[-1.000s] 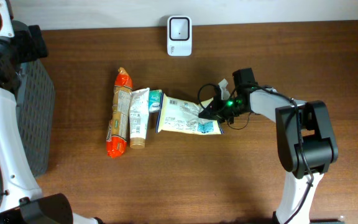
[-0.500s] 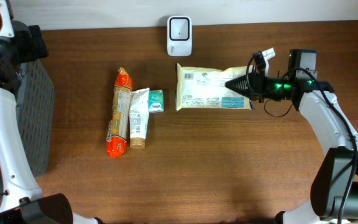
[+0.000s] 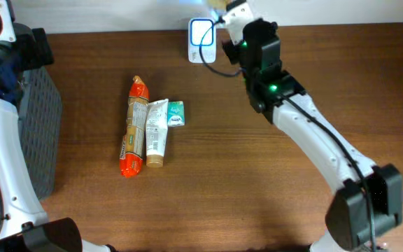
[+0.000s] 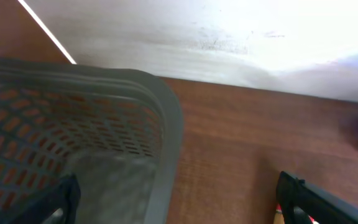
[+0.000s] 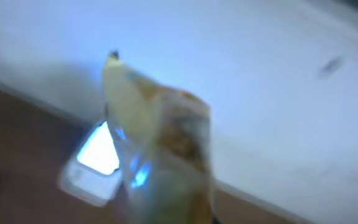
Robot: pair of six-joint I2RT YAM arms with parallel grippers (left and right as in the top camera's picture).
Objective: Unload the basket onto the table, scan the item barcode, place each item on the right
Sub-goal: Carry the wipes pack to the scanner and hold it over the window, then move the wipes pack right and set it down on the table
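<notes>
My right gripper [image 3: 228, 19] is raised at the back edge of the table, shut on the item, a pale yellow and white snack bag [image 5: 160, 137] that fills the blurred right wrist view. The bag hangs just right of and over the white barcode scanner [image 3: 201, 31], whose window glows blue-white [image 5: 95, 158]. The right fingers are hidden behind the bag in the wrist view. My left gripper [image 4: 179, 205] stands wide open at the far left over the rim of the grey basket [image 4: 166, 118], holding nothing.
On the table's left-middle lie a long pack with orange ends [image 3: 134, 126], a white tube [image 3: 156, 133] and a small green box [image 3: 175, 113]. The grey mesh basket [image 3: 37, 133] stands at the left edge. A white wall runs along the back.
The right arm lifted the bag off the table, carried it right, then swung it up and left to the scanner. The scanner window is now lit. The left arm stayed still.
</notes>
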